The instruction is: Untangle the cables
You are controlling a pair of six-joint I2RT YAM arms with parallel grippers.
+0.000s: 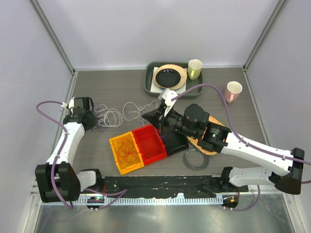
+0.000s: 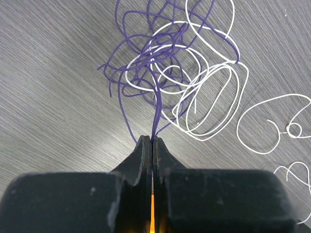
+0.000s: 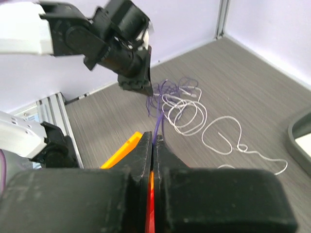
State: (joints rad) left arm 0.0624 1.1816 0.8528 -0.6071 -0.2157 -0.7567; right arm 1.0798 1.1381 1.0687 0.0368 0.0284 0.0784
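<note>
A purple-blue cable (image 2: 144,68) lies tangled with a white cable (image 2: 209,99) on the table at the left. My left gripper (image 2: 153,141) is shut on purple strands at the near edge of the tangle; it shows in the top view (image 1: 92,118). My right gripper (image 3: 154,137) is shut on a purple strand that runs across to the tangle under the left gripper (image 3: 138,86); in the top view it (image 1: 146,115) is above the red bin. More white cable (image 1: 133,110) loops between the grippers. An orange-red cable (image 1: 127,150) lies coiled in the orange bin.
An orange bin (image 1: 115,160) and a red bin (image 1: 156,154) stand at the front centre. A clear plastic ring (image 1: 195,159) and a wooden disc (image 1: 209,149) lie beside them. A green tray (image 1: 149,82) with a plate and a cup is at the back, a pink cup (image 1: 233,91) at right.
</note>
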